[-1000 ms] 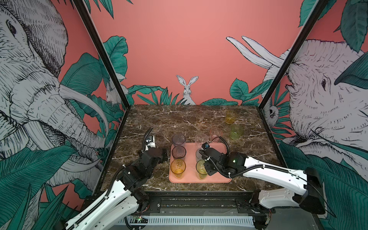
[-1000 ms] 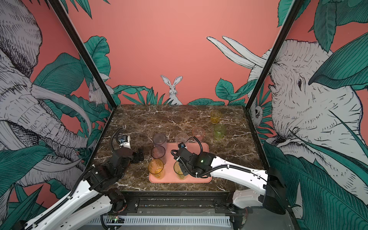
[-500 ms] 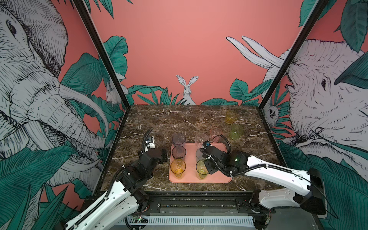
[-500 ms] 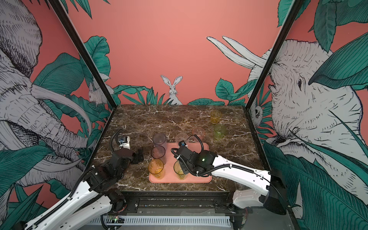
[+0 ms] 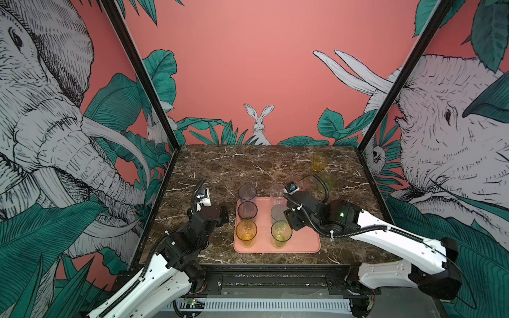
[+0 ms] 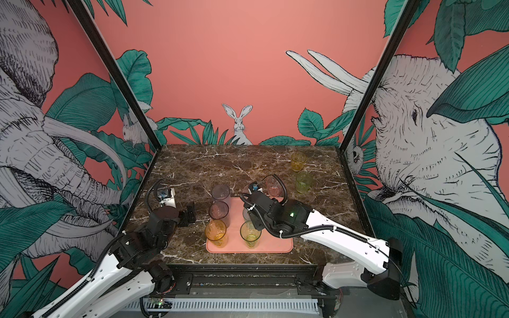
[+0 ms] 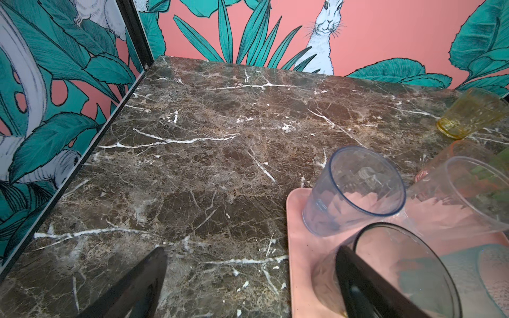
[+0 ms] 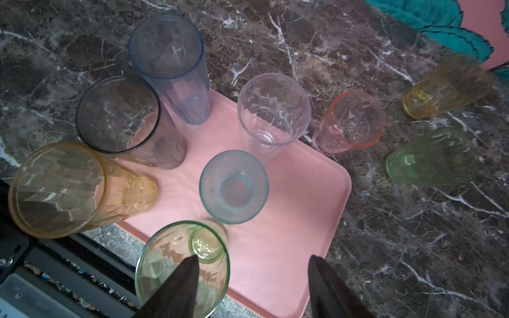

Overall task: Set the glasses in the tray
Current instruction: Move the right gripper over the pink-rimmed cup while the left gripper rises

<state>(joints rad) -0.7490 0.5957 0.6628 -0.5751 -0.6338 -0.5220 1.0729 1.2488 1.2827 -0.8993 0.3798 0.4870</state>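
glasses (image 6: 219, 210): i count six upright on the tray (image 5: 303, 243) and three out on the table (image 5: 220, 165) to its right. from the left: left gripper (image 6: 188, 214) hangs well above the table just beside the tray's left edge, jaws wide apart, nothing between them. tray's left column, far to near: bluish tall glass (image 5: 247, 192), smoky grey glass (image 5: 247, 210), amber tall glass (image 5: 246, 231). next column: clear tall glass (image 5: 277, 191), short teal-grey glass (image 8: 234, 187), green tall glass (image 5: 281, 232). right gripper (image 8: 253, 257) hangs above the tray near the green tall glass, jaws parted, empty. further right on the table: pink glass (image 8: 349, 124) just off the tray's far corner, short green glass (image 5: 326, 181), and short amber glass (image 5: 319, 161) farthest back.
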